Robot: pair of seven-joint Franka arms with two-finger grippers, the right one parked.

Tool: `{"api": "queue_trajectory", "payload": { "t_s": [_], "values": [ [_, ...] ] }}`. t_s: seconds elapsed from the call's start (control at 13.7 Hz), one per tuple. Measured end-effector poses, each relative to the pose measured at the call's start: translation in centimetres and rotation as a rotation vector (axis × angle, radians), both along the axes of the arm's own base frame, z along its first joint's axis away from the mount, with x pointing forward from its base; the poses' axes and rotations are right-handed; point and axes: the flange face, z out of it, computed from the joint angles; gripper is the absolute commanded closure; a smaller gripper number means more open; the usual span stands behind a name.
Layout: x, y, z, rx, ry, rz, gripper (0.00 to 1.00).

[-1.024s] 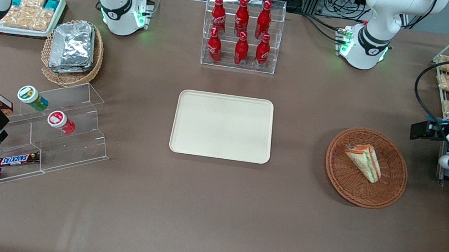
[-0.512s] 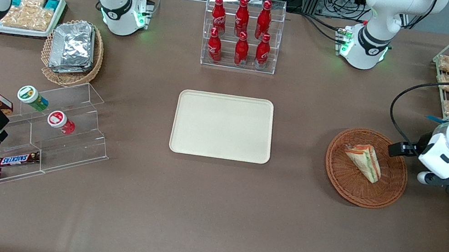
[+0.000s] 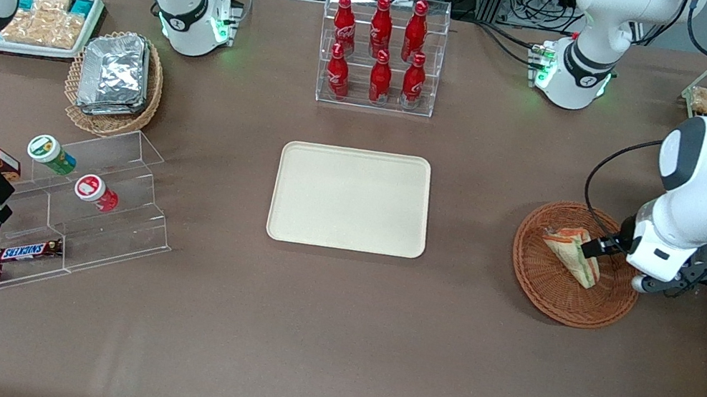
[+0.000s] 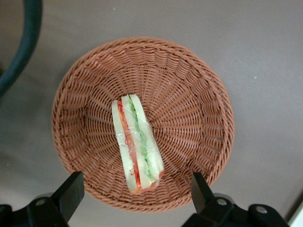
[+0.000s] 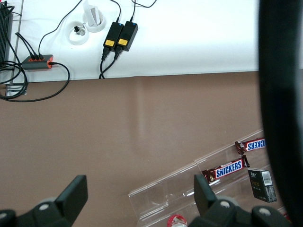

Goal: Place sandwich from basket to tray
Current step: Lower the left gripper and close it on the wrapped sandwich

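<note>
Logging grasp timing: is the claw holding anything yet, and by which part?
Nothing is held. The open claw hovers above the clear-wrapped triangular sandwich, which lies untouched in the round reddish-brown wicker basket.

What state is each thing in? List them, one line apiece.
sandwich: wrapped, lying in the basket, not gripped.
basket: on the table, holding only the sandwich.
tray: flat on the table, nothing on it.
gripper: open, above the basket, fingers apart either side of the sandwich's end.
bottles: upright in the clear rack.
</note>
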Motion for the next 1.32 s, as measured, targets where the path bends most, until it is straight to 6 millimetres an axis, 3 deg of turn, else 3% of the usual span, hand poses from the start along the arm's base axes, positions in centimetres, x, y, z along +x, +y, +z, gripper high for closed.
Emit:
{"api": "queue_trajectory", "payload": {
  "t_s": [0.66,1.17,1.24,1.32],
  "values": [
    [-2.6,0.0,-6.2,-0.005,-0.023,0.068,0.00],
    [-3.6,0.0,-9.9,-0.011,-0.019,0.092,0.00],
    [-3.8,0.0,-10.2,-0.011,-0.015,0.092,0.03],
    [-3.8,0.0,-10.5,-0.011,-0.011,0.093,0.15]
  ]
}}
